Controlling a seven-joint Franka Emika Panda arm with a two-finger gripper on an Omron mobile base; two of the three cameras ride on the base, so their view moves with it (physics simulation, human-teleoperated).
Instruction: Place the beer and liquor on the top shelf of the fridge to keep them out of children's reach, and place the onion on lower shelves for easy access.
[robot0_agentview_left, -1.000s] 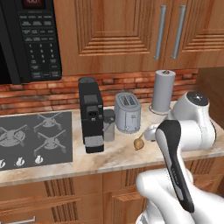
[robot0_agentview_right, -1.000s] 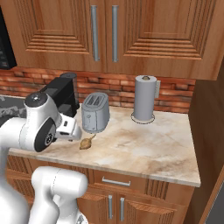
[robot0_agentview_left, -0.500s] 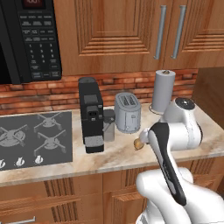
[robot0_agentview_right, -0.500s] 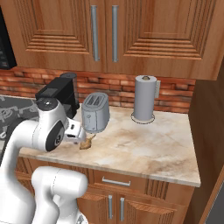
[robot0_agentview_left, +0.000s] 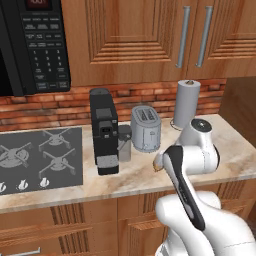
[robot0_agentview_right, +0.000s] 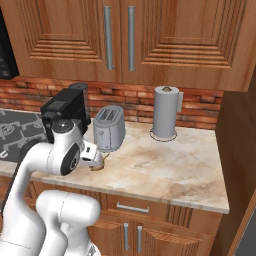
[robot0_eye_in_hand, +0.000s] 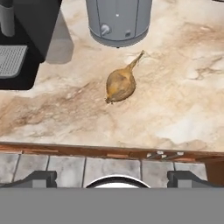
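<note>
The onion (robot0_eye_in_hand: 120, 84), a small tan bulb with a pointed stem, lies on the marble counter (robot0_eye_in_hand: 183, 100) just in front of the toaster (robot0_eye_in_hand: 118, 19). My gripper (robot0_eye_in_hand: 113, 177) hangs above the counter's front edge, open, its two dark fingertips (robot0_eye_in_hand: 38, 176) spread wide with nothing between them. In the right base view the gripper (robot0_agentview_right: 99, 157) sits right over the onion (robot0_agentview_right: 96, 167), beside the toaster (robot0_agentview_right: 110, 129). From the left base view the onion (robot0_agentview_left: 158, 165) peeks out behind my arm. The beer, the liquor and the shelves are out of view.
A black coffee machine (robot0_agentview_left: 103, 131) stands left of the toaster, with the stove top (robot0_agentview_left: 40, 157) beyond it. A paper towel roll (robot0_agentview_right: 165, 112) stands at the back. Wooden cabinets hang above. A dark panel (robot0_agentview_right: 237, 130) closes the counter's right end.
My arm has swung down and in over the counter's front, bringing the hand over the onion. The onion has stayed put.
</note>
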